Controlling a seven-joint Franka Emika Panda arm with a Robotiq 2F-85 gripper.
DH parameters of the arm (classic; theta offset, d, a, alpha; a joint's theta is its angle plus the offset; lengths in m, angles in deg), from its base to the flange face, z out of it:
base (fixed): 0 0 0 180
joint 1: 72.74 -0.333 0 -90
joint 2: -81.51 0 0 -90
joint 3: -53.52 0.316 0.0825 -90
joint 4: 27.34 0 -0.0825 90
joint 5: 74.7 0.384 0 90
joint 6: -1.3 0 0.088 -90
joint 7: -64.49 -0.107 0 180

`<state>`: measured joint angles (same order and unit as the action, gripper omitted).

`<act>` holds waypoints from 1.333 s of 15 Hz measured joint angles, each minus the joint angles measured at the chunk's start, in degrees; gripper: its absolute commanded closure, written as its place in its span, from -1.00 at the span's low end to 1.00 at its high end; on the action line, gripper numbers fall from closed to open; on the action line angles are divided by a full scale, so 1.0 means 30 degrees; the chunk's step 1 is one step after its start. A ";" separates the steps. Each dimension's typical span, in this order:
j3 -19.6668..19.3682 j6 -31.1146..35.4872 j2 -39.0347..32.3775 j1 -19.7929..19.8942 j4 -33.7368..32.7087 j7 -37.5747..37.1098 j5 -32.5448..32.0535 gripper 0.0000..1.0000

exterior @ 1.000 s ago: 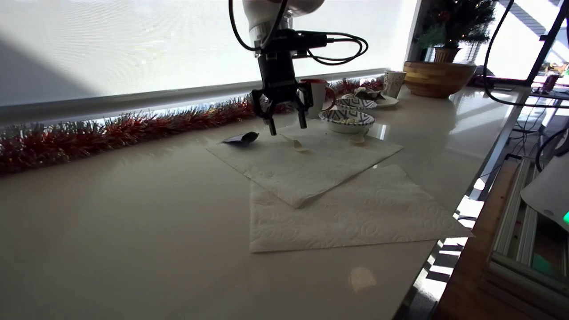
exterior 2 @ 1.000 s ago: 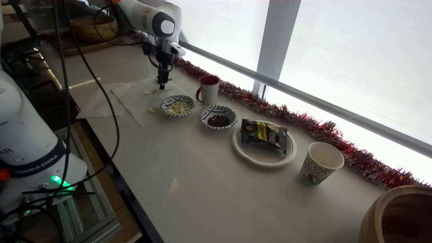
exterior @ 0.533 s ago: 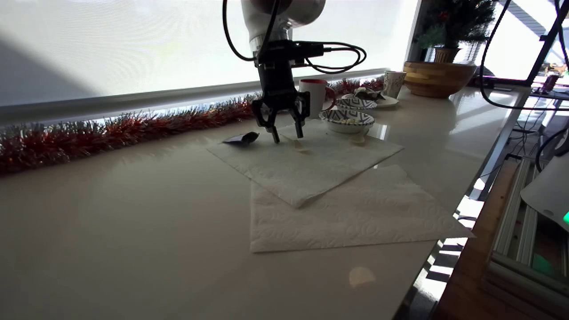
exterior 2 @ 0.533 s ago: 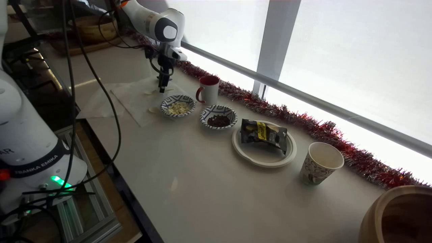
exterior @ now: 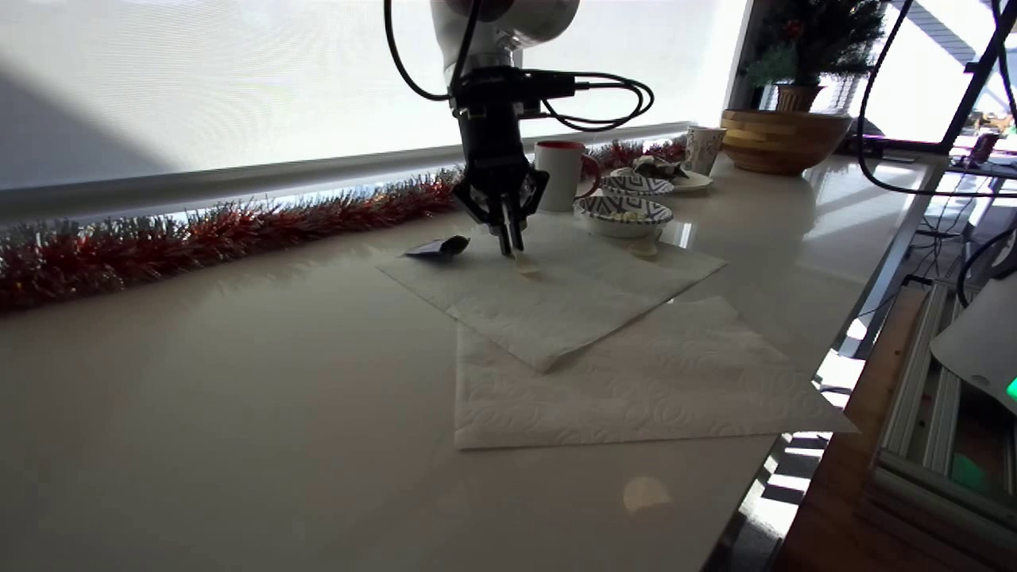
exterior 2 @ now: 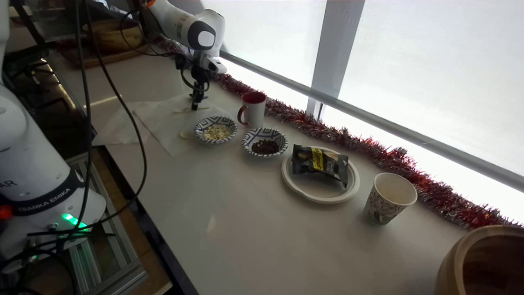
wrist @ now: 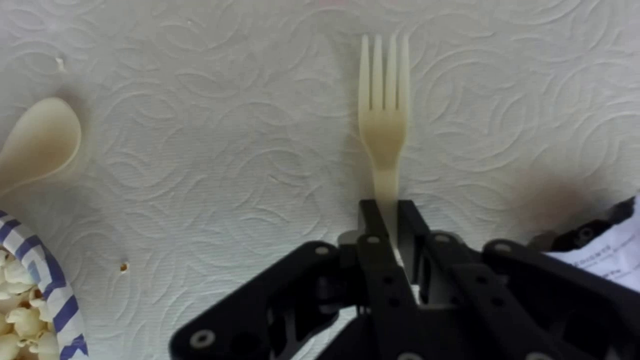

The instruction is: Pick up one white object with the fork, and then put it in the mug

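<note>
Gripper (wrist: pixel 387 206) of the robot is clenched around the handle of the pale fork (wrist: pixel 384 131), which sits between its two fingers (wrist: pixel 412 225); the tines point to 12 o'clock in the wrist view. Below is the white paper towel (wrist: pixel 225 165); whether the fork touches it, I cannot tell. Seen from the fingers there, a spoon (wrist: pixel 45 137) lies between 9 and 10 o'clock, and the patterned bowl (wrist: pixel 52 280) with popcorn (wrist: pixel 25 322) between 8 and 9. In an exterior view, the mug (exterior 2: pixel 257 114) stands upright at 3 o'clock from the gripper, its red handle turned to about 9 o'clock.
</note>
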<state>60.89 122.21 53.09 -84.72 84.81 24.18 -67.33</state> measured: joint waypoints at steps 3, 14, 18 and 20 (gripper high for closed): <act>-0.0042 -0.0076 0.0106 0.0027 0.0044 0.0125 0.0159 0.86; -0.0734 -0.0121 0.8943 -0.0385 0.5707 -0.6136 -0.4046 0.88; 0.0109 -0.0405 1.2527 -0.0138 0.8110 -0.9474 -0.7612 0.88; 0.0665 -0.0482 1.4065 0.0282 0.8955 -1.0644 -0.9239 0.89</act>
<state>62.89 120.76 95.28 -83.87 111.67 -7.76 -95.04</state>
